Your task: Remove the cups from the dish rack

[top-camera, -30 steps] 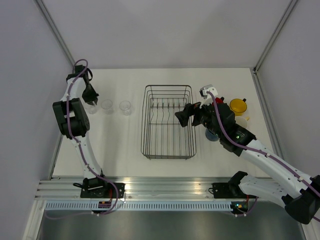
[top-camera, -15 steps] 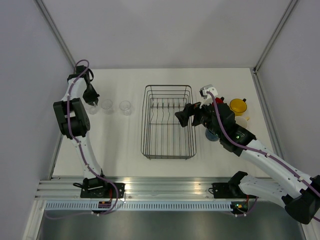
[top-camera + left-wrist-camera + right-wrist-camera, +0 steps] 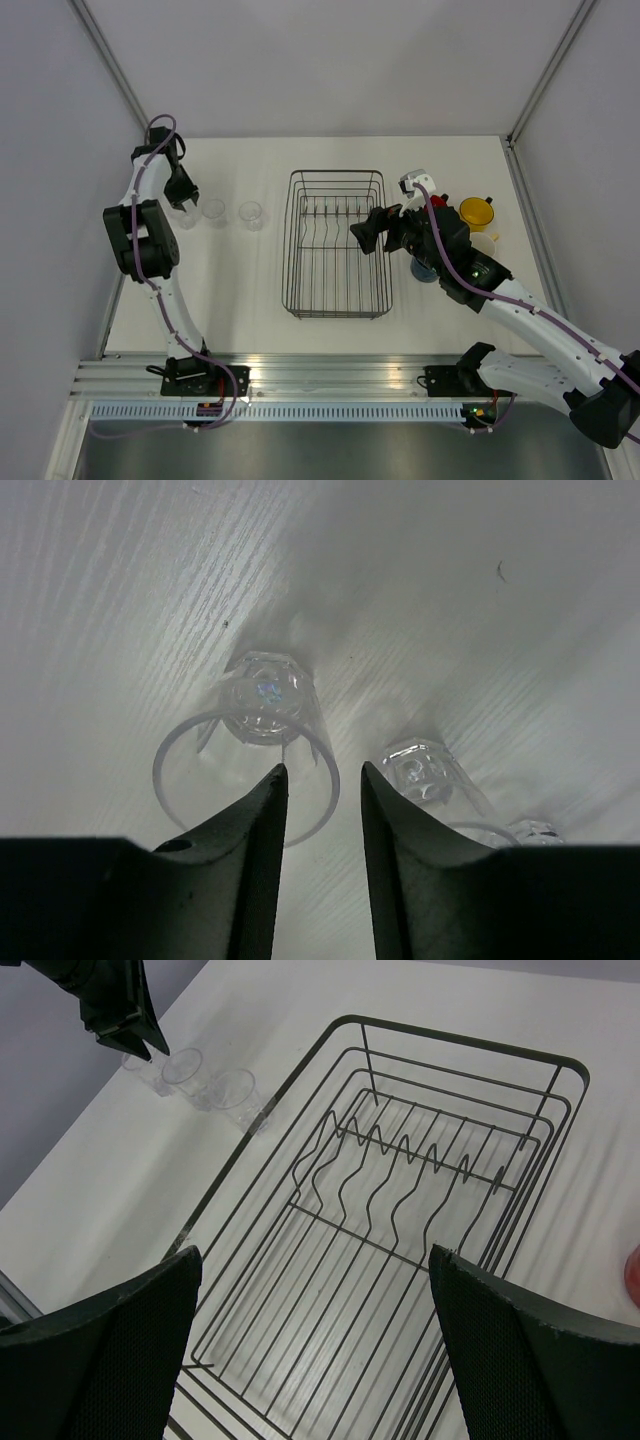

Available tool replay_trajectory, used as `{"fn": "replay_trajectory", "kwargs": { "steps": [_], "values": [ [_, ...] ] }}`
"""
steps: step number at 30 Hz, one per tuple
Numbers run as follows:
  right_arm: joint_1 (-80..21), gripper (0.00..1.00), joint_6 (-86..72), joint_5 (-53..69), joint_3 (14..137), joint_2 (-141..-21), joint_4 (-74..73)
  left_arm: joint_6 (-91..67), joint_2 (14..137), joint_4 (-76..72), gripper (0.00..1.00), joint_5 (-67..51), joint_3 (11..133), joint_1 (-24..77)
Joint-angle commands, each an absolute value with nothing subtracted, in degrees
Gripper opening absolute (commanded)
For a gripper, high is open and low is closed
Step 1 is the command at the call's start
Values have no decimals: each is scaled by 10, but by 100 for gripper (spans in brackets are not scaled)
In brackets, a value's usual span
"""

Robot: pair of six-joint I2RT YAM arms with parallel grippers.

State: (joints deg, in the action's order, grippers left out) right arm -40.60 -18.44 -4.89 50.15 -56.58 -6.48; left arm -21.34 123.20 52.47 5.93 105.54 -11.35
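The left pincer has opened a little since before, with its tips just above the clear glass. That glass stands on the white table beside two more glasses. The right pincer hangs wide open over the grey wire dish rack.

Bright, even light (shadows soft); glints on the glass tumblers.

Under the left claw we see a white table with a fine wood grain. Beyond the claw and to its left stand plain pale grey walls, joined by thin metal posts. The light is soft, even.
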Motion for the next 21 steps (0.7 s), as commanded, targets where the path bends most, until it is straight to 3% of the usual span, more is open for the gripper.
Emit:
{"fn": "replay_trajectory", "kwargs": {
  "steps": [1,5,7,10,21],
  "values": [
    [-404,98,-174,-62,503,-562,-54,-202,1165,533,41,68,1077,-118],
    [-403,98,-165,-80,504,-558,-62,-203,1117,534,56,60,1080,-121],
    [-403,98,-161,-100,506,-550,-74,-201,1074,534,80,37,1075,-120],
    [-403,98,-154,-145,526,-541,-114,-187,1006,529,100,-30,1049,-115],
    [-403,98,-140,-330,642,-491,-343,-139,653,455,100,-2,832,-36]
  ]
}}
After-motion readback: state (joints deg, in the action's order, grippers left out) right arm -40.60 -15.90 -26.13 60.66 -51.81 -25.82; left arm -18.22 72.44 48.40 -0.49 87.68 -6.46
